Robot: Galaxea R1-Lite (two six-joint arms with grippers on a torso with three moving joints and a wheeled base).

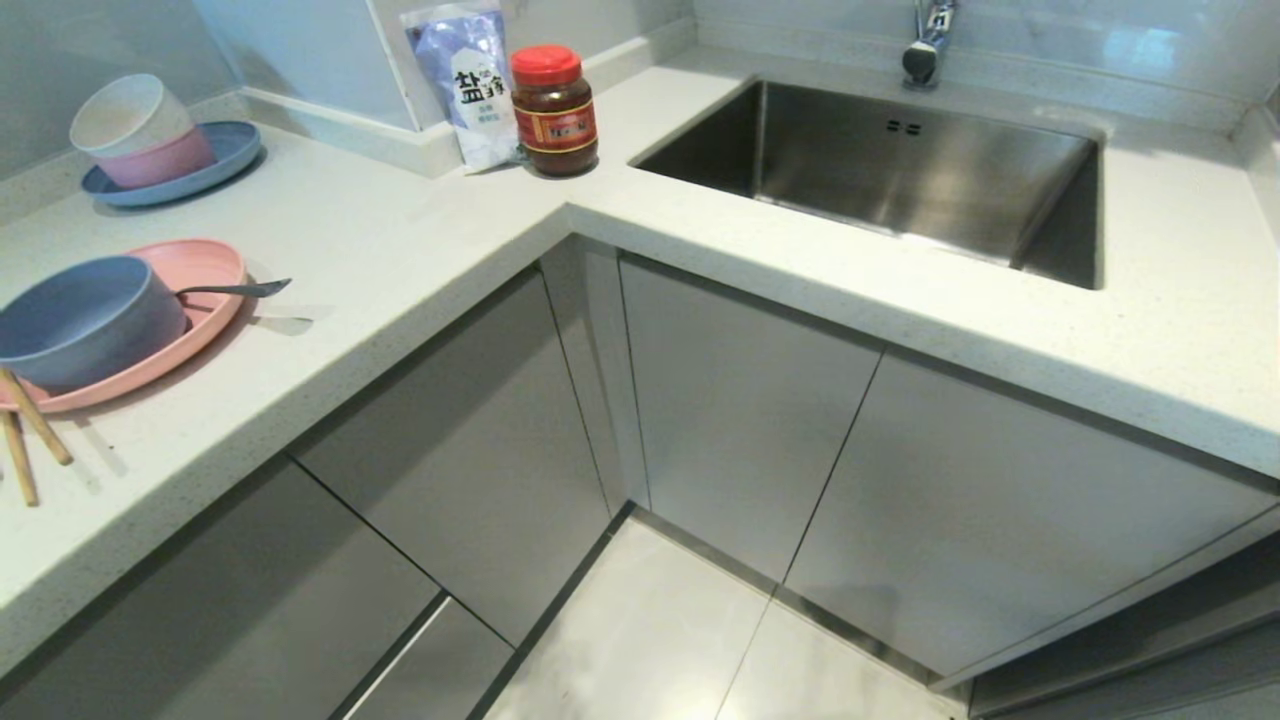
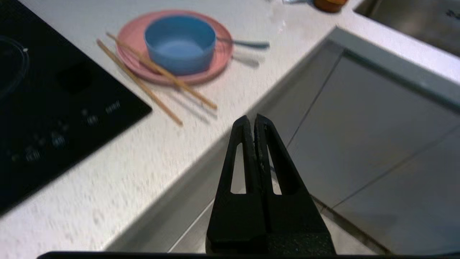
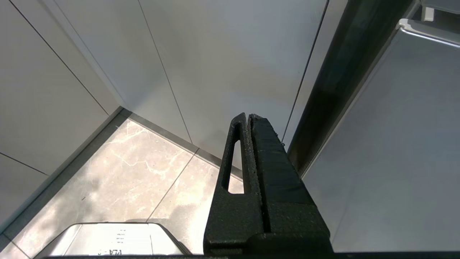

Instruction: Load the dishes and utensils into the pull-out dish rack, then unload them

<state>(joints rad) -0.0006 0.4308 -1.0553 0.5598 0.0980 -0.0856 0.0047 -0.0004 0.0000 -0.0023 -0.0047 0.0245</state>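
On the white counter at the left lies the pink plate (image 1: 205,275) (image 2: 136,32) with the blue-grey bowl (image 1: 85,320) (image 2: 179,43) standing on it. The spoon (image 1: 235,290) (image 2: 248,44) rests its handle on the plate's rim, and the chopsticks (image 1: 30,430) (image 2: 158,77) lean off its near edge. My left gripper (image 2: 251,120) is shut and empty, hanging in front of the counter's edge, well short of the dishes. My right gripper (image 3: 248,117) is shut and empty, low by the cabinet doors. The pull-out dish rack is out of view; all the grey cabinet fronts are closed.
Cream and pink bowls on a blue plate (image 1: 150,145) stand at the far left. A salt bag (image 1: 465,85) and red-lidded jar (image 1: 553,110) sit in the corner. The steel sink (image 1: 900,180) lies to the right. A black cooktop (image 2: 54,93) borders the dishes.
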